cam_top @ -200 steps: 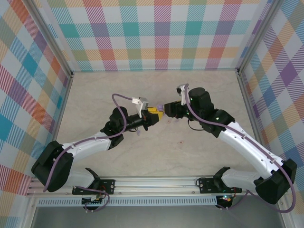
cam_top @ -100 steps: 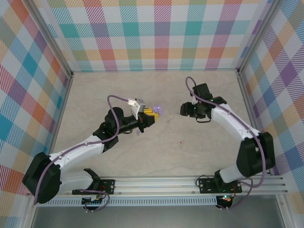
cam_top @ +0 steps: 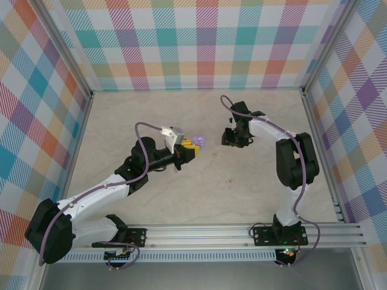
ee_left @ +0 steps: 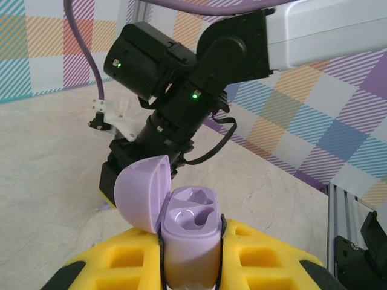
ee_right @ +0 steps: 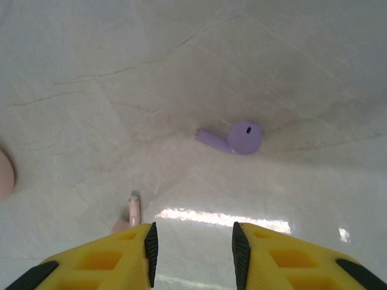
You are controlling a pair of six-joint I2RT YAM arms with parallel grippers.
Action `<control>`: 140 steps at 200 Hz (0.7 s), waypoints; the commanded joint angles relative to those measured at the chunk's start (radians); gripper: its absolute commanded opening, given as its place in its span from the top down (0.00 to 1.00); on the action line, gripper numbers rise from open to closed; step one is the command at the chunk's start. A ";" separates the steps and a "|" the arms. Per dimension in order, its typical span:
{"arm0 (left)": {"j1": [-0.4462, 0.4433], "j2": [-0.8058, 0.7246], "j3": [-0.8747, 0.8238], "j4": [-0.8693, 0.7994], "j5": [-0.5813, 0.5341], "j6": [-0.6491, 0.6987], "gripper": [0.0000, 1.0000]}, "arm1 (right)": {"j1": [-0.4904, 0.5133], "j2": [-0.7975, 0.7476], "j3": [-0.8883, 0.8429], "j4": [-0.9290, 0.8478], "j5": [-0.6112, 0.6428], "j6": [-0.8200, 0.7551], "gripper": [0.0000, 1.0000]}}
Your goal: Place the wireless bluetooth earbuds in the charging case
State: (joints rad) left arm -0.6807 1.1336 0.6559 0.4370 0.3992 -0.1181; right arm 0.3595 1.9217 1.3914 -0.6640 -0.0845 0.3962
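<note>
The lilac charging case (ee_left: 188,238) stands upright with its lid (ee_left: 143,192) swung open and both sockets empty. My left gripper (ee_left: 192,240) is shut on it between yellow pads; from above the case (cam_top: 199,142) shows at the left gripper's (cam_top: 191,147) tip. One purple stemmed earbud (ee_right: 233,138) lies on the table ahead of my right gripper (ee_right: 192,244), which is open with nothing between its fingers. A paler stemmed piece (ee_right: 133,210) lies beside its left finger, partly hidden. From above, the right gripper (cam_top: 225,139) points down a short way right of the case.
A tiny purple piece (cam_top: 176,170) lies on the pale marble-look table (cam_top: 242,193) just in front of the left gripper. Plaid walls (cam_top: 199,42) enclose the back and both sides. The right arm (ee_left: 181,96) looms behind the case in the left wrist view.
The right gripper has pulled away from the case toward the right and turned down toward the table, its jaws narrowing. The left arm has drawn back slightly, still holding the case.
</note>
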 commanded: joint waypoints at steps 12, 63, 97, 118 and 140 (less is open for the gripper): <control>-0.016 -0.024 0.025 0.000 -0.003 0.022 0.82 | -0.004 0.055 0.051 -0.050 0.019 0.059 0.57; -0.016 -0.024 0.021 0.014 0.016 0.032 0.82 | -0.007 0.131 0.116 -0.063 0.056 0.078 0.55; -0.014 -0.032 0.010 0.031 0.029 0.044 0.82 | -0.007 0.178 0.167 -0.078 0.071 0.073 0.56; -0.016 -0.040 0.002 0.037 0.036 0.060 0.82 | -0.008 0.207 0.201 -0.088 0.076 0.061 0.56; -0.015 -0.051 -0.002 0.034 0.041 0.079 0.83 | -0.009 0.237 0.246 -0.100 0.066 0.032 0.56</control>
State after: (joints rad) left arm -0.6807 1.1160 0.6556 0.4221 0.4129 -0.0795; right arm 0.3565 2.1227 1.5757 -0.7227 -0.0189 0.4561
